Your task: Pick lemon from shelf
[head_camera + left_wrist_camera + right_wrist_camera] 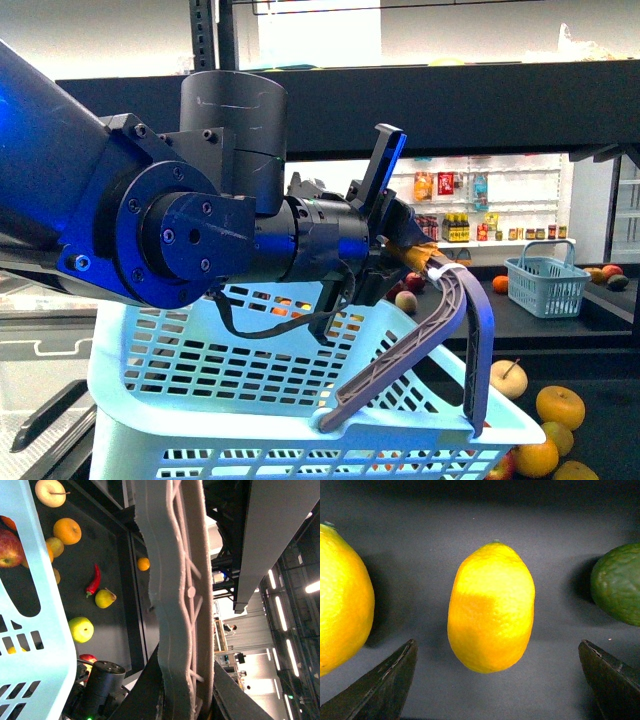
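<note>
A yellow lemon [491, 607] lies on the shelf's dark tray [570, 525], filling the middle of the right wrist view. My right gripper [496, 645] is open just in front of it, one dark fingertip [385, 685] on each side, neither touching it. A second yellow fruit [340, 600] lies close beside the lemon. My left gripper [420, 250] is shut on the grey basket handle [420, 350] of the light blue basket [240, 390], holding it up before the black shelf [450, 100]. The left wrist view is mostly filled by that handle [175, 580].
A dark green fruit [617, 582] lies on the lemon's other side. Oranges, apples and a red chilli [93, 580] are scattered on the lower tray [115, 555]. A small blue basket [545, 285] stands on the shelf at right. White shelves of bottles [480, 215] are behind.
</note>
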Robot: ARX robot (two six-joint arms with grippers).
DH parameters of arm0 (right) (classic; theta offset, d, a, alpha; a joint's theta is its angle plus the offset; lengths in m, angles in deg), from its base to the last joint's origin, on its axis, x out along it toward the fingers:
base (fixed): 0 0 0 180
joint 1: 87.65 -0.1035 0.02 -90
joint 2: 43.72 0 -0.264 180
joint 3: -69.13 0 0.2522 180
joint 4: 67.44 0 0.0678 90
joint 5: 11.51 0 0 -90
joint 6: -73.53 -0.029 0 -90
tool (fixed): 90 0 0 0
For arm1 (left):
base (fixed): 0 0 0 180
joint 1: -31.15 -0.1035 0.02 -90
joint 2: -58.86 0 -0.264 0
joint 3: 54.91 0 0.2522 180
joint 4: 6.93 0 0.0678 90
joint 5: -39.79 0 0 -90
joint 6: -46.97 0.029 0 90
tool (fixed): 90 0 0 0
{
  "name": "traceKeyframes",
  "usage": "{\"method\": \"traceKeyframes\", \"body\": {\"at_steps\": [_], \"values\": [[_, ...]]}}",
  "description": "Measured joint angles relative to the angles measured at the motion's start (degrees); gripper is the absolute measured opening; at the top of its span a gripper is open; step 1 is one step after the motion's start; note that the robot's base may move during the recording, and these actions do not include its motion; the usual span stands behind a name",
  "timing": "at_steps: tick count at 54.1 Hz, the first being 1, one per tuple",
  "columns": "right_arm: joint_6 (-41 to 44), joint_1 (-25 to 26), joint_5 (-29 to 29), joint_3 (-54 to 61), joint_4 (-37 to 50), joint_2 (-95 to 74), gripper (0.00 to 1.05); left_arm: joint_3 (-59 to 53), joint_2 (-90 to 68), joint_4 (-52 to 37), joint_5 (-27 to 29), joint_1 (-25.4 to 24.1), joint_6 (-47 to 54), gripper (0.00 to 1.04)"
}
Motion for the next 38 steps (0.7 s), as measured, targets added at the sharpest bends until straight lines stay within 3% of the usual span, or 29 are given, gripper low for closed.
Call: {"method": "traceKeyframes", "body": {"at_steps": [32,38], "values": [[-1.05,-0.46,1.07,-7.96,0.59,-7.76,0.97,0.00,0.00,0.00,-0.02,0.02,0.00,0.11],[-1.64,-0.52,1.49,-9.16,0.61,-8.59,0.85,0.00,0.00,0.00,-0.02,0.00,0.00,0.11]]}}
